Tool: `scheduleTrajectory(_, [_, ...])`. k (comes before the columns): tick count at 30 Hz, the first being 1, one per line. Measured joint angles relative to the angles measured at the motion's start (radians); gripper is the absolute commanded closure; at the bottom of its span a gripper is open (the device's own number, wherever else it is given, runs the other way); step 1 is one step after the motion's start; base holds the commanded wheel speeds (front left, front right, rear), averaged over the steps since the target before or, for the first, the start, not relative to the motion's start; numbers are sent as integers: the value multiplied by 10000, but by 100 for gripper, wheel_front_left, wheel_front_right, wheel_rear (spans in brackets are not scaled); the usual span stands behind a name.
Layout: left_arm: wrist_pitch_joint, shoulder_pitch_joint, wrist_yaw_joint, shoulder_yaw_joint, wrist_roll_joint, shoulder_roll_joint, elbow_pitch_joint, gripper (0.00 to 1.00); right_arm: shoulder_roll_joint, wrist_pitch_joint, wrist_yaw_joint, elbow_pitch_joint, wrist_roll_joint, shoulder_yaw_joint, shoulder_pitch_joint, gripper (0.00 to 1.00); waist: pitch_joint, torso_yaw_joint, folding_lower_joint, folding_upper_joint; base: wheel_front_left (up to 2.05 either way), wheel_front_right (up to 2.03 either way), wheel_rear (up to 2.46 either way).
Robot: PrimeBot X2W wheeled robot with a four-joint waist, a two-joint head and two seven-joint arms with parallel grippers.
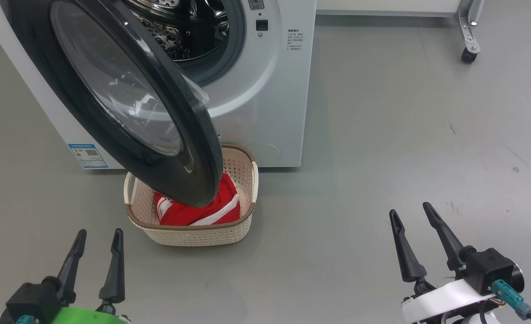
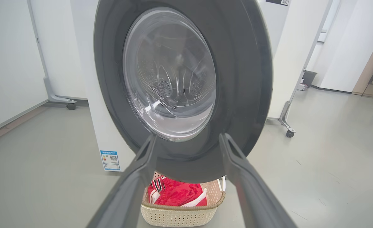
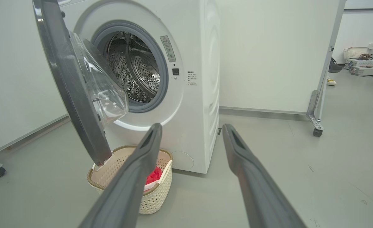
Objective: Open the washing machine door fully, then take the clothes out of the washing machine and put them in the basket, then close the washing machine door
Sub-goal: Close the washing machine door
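Closing door, how-to: left tool (image 1: 100,234) is nearer the washing machine door (image 1: 125,99). Likely best to lay a finger flat on the black outer rim near the free edge, far from the hinge, and push in an arc until the latch catches. No grip needed.
Left tool state: fingers wide, nothing between them, apart from the door.
Right tool state: right tool (image 1: 410,209) also wide and empty, over bare floor (image 1: 382,135), well apart from the machine.
Left arm pose: low at head view's lower left, green cuff, fingers aimed forward. Its wrist view looks almost square at the door's outer face.
Right arm pose: low at lower right, white forearm, fingers pointing ahead and leaning a bit left. Best kept out of the door's swing.
Door: about half open, hinged on the robot's left, glass bowl facing the drum (image 3: 135,69).
Watch-out: door's lower rim hangs over the basket (image 1: 188,226). Cannot tell if they touch, so push slowly.
Clothes: the clothes (image 1: 202,211), red with white trim, lie in the basket, partly hidden by the door.
Basket spot: on the floor just in front of the washing machine (image 1: 265,90).
Drum: no garment in the part that shows.
Progress guess: unloading looks done, only the closing is left.
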Motion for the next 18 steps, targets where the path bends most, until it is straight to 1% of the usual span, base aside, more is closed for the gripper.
scheduleTrajectory(6, [0,1,0,-10,242,-165,-59,0,0,0,0,0,0,6,0,0,8,-5,0,0,0,0,0])
scheduleTrajectory(18, [0,6,0,35,360,-278,-94,0,0,0,0,0,0,13,0,0,51,-4,0,0,0,0,0])
